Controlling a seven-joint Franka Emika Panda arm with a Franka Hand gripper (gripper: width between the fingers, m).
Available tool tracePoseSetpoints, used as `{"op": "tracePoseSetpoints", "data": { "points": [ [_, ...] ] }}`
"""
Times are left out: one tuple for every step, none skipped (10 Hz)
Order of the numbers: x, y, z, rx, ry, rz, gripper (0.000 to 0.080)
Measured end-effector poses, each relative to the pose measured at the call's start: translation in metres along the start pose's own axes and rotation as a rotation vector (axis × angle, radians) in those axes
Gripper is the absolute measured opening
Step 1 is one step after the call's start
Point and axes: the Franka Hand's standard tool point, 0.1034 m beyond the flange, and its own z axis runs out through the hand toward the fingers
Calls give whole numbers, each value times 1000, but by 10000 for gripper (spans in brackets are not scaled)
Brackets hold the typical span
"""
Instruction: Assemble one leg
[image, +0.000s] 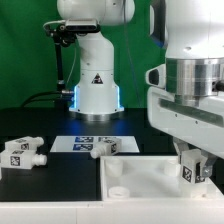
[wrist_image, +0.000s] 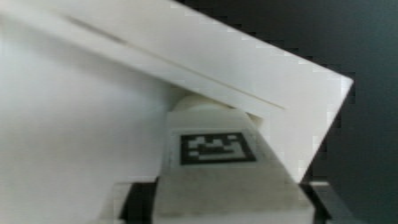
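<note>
We saw the end effector (image: 190, 170) clamped on a leg (image: 189, 171), holding it upright over the panel (image: 140, 185), near the panel's corner on the exterior view's right; in the wrist view the leg (wrist_image: 217, 150) sat between the dark fingers (wrist_image: 139, 203); we judged a tilted or off-centre peg could jam at its hole; a weak hold might let it twist.

Dark counter, green backdrop

From my station I see a black counter (image: 30, 185) running under everything, with a green wall (image: 25, 50) behind it and black cables (image: 62, 75) hanging down in front of that wall. The marker board (image: 70, 144) lies flat on the counter. A blue glow (image: 97, 117) lights the surface mid-scene.
</note>
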Motion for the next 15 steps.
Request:
{"op": "tracePoseSetpoints", "data": {
  "points": [
    [0, 0, 0, 3, -7, 141, 284],
    [1, 0, 0, 7, -18, 237, 284],
    [0, 0, 0, 7, -21, 333, 284],
    [0, 0, -1, 7, -19, 406, 284],
    [0, 0, -1, 7, -19, 428, 284],
    [0, 0, -1, 7, -17, 471, 284],
    [1, 0, -1, 7, -17, 474, 284],
    [1, 1, 1, 5, -16, 469, 371],
    [1, 1, 0, 6, -16, 469, 562],
    [0, 0, -1, 9, -17, 465, 562],
    [-2, -3, -9, 22, -23, 446, 627],
    [-3, -5, -22, 36, -32, 429, 643],
    [-2, -5, -28, 42, -36, 424, 648],
    [-2, -5, -29, 42, -36, 421, 648],
    [-2, -4, -27, 40, -35, 421, 649]
  ]
}}
